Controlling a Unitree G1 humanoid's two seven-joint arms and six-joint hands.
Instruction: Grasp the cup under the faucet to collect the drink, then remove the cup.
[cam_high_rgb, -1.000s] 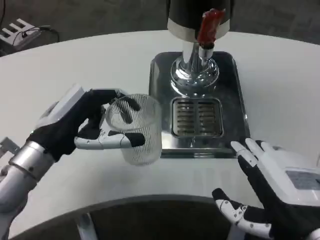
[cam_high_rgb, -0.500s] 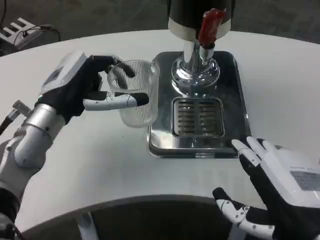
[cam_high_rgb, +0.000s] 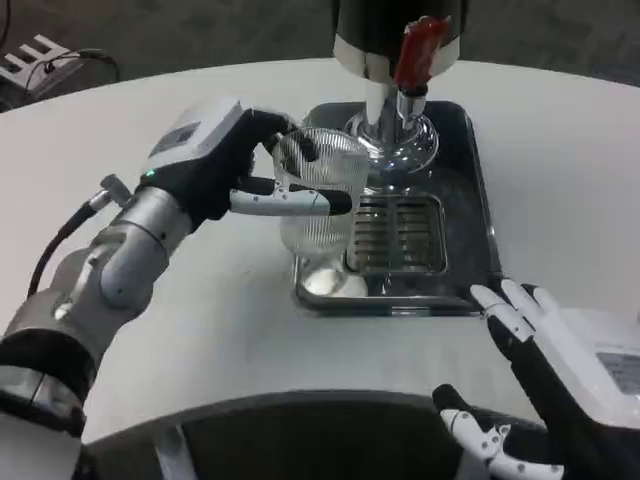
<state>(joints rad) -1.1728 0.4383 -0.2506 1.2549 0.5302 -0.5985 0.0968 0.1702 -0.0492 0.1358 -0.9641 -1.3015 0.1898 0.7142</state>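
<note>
My left hand (cam_high_rgb: 222, 160) grips a clear ribbed cup (cam_high_rgb: 322, 205) and holds it upright above the left edge of the steel drip tray (cam_high_rgb: 470, 200). The cup looks empty. It sits left of the drain grate (cam_high_rgb: 398, 234) and of the faucet (cam_high_rgb: 400, 100), whose red tap handle (cam_high_rgb: 420, 50) points up. The dispenser's chrome base (cam_high_rgb: 395, 140) stands at the back of the tray. My right hand (cam_high_rgb: 560, 400) hovers open at the table's near right edge, fingers spread, with nothing in it.
The white round table (cam_high_rgb: 200, 330) spreads around the tray, with bare surface to the left and front. A white object with cables (cam_high_rgb: 35, 55) lies off the table at the far left.
My left hand carried the cup up and to the right, from the open table to the tray's left edge. The right hand barely moved.
</note>
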